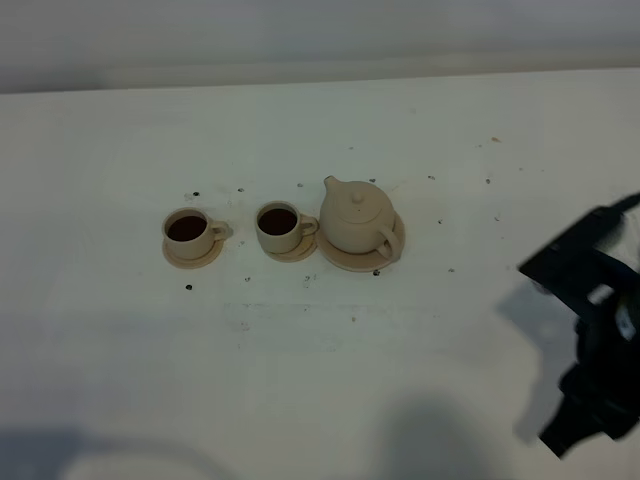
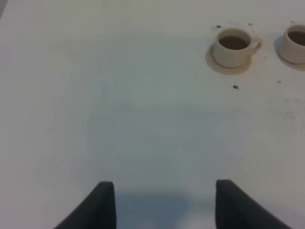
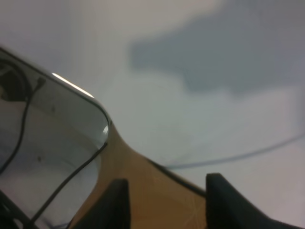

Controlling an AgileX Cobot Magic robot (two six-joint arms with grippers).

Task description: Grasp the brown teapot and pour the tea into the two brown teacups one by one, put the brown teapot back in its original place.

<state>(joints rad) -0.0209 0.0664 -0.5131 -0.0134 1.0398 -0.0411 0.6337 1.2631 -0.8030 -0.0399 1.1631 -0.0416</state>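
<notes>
Two brown teacups (image 1: 189, 232) (image 1: 280, 226), both dark with tea, sit on small saucers left of the brown teapot (image 1: 357, 217), which rests upright on its wider saucer (image 1: 352, 262) mid-bench (image 1: 320, 350). Well apart, the right gripper (image 3: 164, 202) hangs past the bench's edge, jaws parted and empty. The left gripper (image 2: 164, 202) hovers over bare bench, jaws spread wide, holding nothing.

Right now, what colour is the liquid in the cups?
Dark brown in both cups; clearest in the exterior high view.
</notes>
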